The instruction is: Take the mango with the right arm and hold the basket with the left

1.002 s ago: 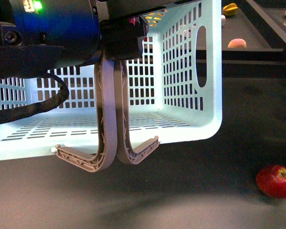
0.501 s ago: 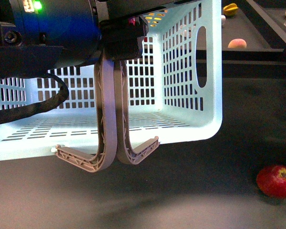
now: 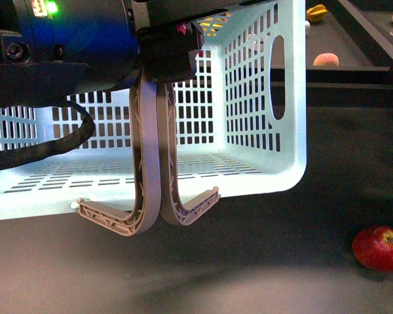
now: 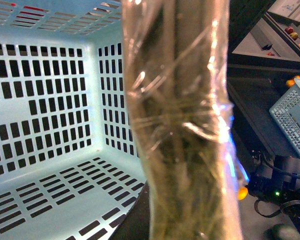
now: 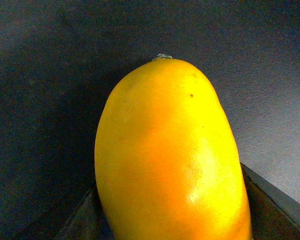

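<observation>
Fingers (image 5: pixel 277 205) of the right gripper (image 5: pixel 170 200): visible only as dark wedges on either side of the mango (image 5: pixel 170 155), close up in the right wrist view. Cannot tell whether clenched on the fruit or merely flanking it, the contact faces being hidden behind its skin. Fills most of that view: smooth, yellow-orange, stem end pointing away, a dark grey surface behind.

Closest in the front view, upper left: the left arm (image 3: pixel 65 39), black and blue, green light lit, black cable (image 3: pixel 52 147) looping beneath. Ends in the left gripper (image 3: pixel 169 59), clamped over both grey-brown handles (image 3: pixel 147 150), pressed side by side and running up from the near rim into the dark jaws. Same handles in the left wrist view as a blurred brownish column under glossy film.

Lower right on the dark table (image 3: pixel 249 275): a red apple (image 3: pixel 378 248), apart from the basket (image 3: pixel 288 98).

Behind the handles, pale aqua, slotted floor and walls, oval hole in the right wall. Cannot tell whether resting on the table or lifted clear.

Farthest, past the right wall: a peach-coloured fruit (image 3: pixel 325 59) and a yellow ridged fruit (image 3: pixel 316 12).
</observation>
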`<state>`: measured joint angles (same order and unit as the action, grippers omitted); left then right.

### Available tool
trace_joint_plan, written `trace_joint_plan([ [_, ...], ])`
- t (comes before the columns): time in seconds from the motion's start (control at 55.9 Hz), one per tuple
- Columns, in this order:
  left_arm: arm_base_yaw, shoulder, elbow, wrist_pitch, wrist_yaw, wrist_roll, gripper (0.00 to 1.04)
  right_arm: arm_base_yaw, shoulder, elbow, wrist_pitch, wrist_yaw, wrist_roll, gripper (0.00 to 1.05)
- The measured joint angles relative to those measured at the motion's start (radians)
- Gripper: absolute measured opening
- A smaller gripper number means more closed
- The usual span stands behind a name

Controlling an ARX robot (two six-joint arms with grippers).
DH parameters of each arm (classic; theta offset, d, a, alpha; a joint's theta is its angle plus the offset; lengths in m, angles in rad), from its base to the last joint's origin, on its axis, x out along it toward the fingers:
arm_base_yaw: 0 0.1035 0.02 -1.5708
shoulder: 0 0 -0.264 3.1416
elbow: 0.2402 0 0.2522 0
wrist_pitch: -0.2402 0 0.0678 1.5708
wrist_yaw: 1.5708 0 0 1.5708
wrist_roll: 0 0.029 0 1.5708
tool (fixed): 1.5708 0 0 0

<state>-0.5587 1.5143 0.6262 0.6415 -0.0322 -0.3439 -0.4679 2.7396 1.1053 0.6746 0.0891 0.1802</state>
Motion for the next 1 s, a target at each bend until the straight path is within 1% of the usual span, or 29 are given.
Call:
trace_joint_plan([
  [0.107,0.0,0.0,0.0,0.0,0.0,0.0,0.05,-0.004,-0.003,-0.008,0.005,-0.003,-0.001,0.64],
  [0.233,0.0,0.0,0.0,0.0,0.0,0.0,0.05,-0.005,-0.023,-0.035,0.007,-0.018,-0.001,0.64],
  [0.376,0.0,0.0,0.0,0.0,0.0,0.0,0.05,0.004,-0.09,-0.088,0.009,-0.063,0.007,0.64],
  [0.537,0.0,0.0,0.0,0.0,0.0,0.0,0.05,0.037,-0.237,-0.154,0.009,-0.132,0.029,0.64],
  [0.823,0.0,0.0,0.0,0.0,0.001,0.0,0.05,0.157,-0.588,-0.283,-0.011,-0.289,0.067,0.64],
  [1.002,0.0,0.0,0.0,0.0,0.0,0.0,0.05,0.262,-0.805,-0.357,-0.051,-0.396,0.084,0.63],
])
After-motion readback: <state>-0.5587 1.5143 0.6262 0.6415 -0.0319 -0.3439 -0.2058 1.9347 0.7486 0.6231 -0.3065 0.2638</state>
